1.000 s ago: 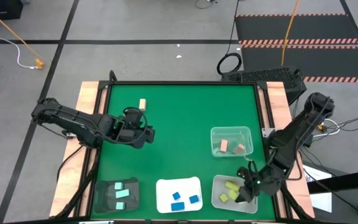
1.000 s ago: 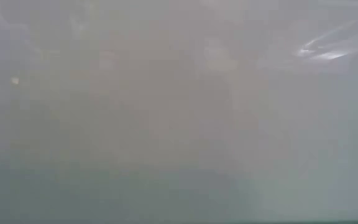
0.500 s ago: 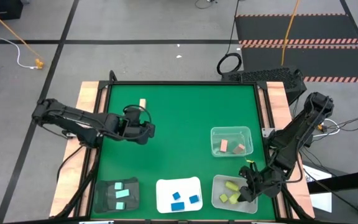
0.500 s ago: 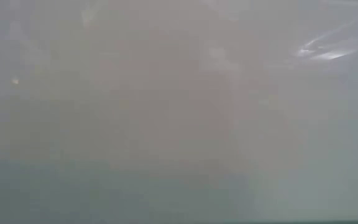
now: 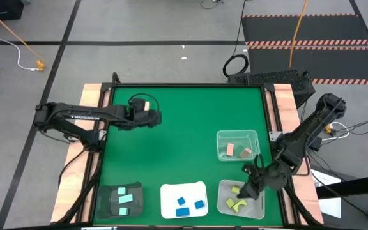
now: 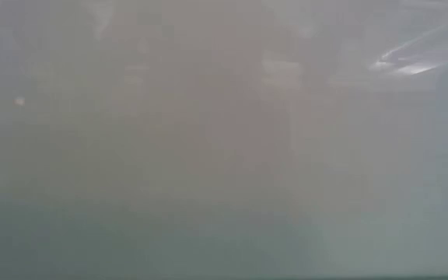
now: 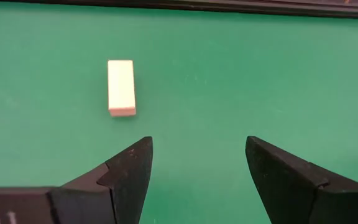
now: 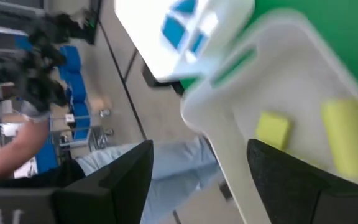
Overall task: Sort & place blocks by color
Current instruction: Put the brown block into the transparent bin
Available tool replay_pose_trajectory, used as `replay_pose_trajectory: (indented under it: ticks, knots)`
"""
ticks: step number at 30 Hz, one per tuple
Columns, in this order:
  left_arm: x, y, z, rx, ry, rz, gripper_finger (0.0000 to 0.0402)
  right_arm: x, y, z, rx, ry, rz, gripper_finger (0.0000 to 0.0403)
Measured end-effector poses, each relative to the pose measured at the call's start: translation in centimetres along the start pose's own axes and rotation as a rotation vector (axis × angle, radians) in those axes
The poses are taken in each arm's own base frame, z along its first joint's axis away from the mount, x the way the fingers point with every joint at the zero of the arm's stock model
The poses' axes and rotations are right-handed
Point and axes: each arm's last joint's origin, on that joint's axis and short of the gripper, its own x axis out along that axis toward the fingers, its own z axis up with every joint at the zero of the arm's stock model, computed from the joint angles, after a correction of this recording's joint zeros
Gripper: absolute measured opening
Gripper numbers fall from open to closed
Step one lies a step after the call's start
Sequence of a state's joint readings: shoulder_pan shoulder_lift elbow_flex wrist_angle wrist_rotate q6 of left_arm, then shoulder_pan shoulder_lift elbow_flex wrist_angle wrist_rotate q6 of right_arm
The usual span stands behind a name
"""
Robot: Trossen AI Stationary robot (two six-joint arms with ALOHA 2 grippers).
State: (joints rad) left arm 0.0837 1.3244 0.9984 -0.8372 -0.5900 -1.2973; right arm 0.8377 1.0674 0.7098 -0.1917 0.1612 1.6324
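Observation:
One tan bar block (image 7: 121, 87) lies flat on the green table near its far edge, also seen as the block (image 5: 147, 105) from above. My left gripper (image 7: 197, 167) is open just short of it, with the block ahead of its fingers and off to one side; from above the left gripper (image 5: 148, 113) sits right next to it. My right gripper (image 5: 246, 190) is open over the grey bin (image 5: 225, 203) of yellow blocks (image 8: 273, 129). Nothing is between its fingers. The low view shows only haze.
A clear bin (image 5: 238, 135) with tan and reddish blocks stands right of centre. A white tray (image 5: 171, 191) with blue blocks (image 5: 183, 203) and a dark tray (image 5: 105, 203) with mint blocks (image 5: 125, 199) sit at the near edge. A person's sleeve (image 8: 17, 146) shows beyond the table.
My left gripper has moved toward the table's far edge, up to the tan block. My right gripper has drawn back from inside the yellow bin, a little toward the far edge and upward.

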Motion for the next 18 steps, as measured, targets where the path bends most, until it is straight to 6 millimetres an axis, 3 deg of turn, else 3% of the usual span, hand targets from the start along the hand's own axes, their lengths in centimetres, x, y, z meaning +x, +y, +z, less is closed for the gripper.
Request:
replay_pose_trajectory:
  ticks: [10,18]
  knots:
    - [5.5,1.6,1.5,-0.007,0.050,0.166,0.0257,-1.6,0.3,6.2,-0.159,-0.240,0.018,0.0247]
    - [9.1,2.1,2.2,0.052,0.074,0.269,0.0257,-3.1,-0.7,11.5,-0.249,-0.460,-0.074,0.0247]
